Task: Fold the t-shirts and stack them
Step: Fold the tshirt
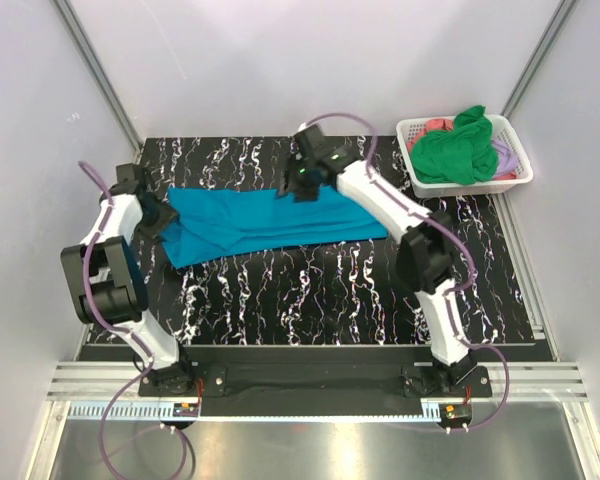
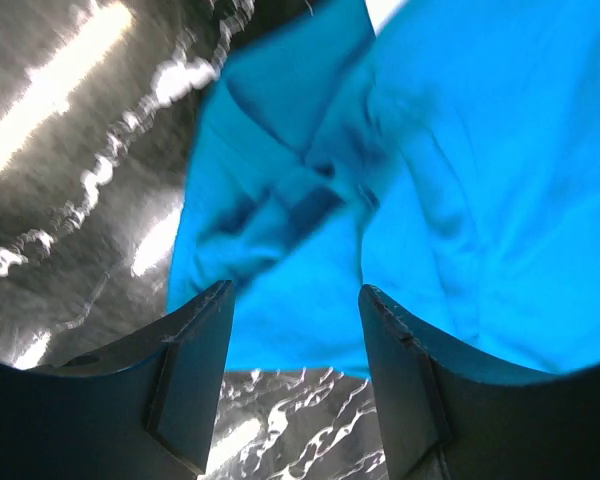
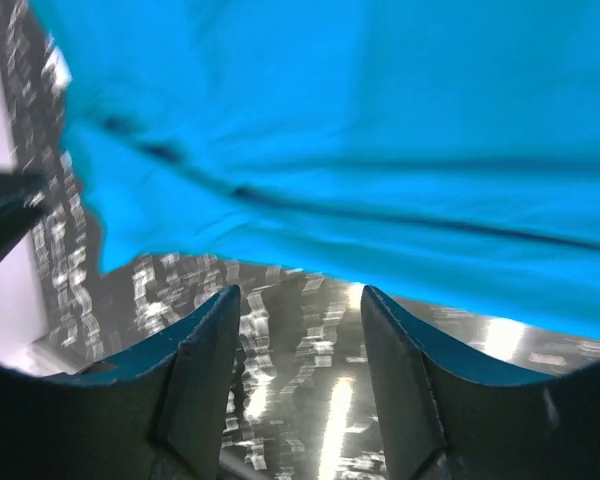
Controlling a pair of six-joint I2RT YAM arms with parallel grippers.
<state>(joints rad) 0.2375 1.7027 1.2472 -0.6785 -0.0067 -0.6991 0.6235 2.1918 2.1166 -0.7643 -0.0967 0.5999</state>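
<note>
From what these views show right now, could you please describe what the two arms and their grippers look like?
The left arm and right arm look alike: white curved shells on the links, chunky black joints and black bases. A thin lilac cable loops along each arm. The left gripper and right gripper each have two dark, flat-faced fingers tapering to blunt tips.
</note>
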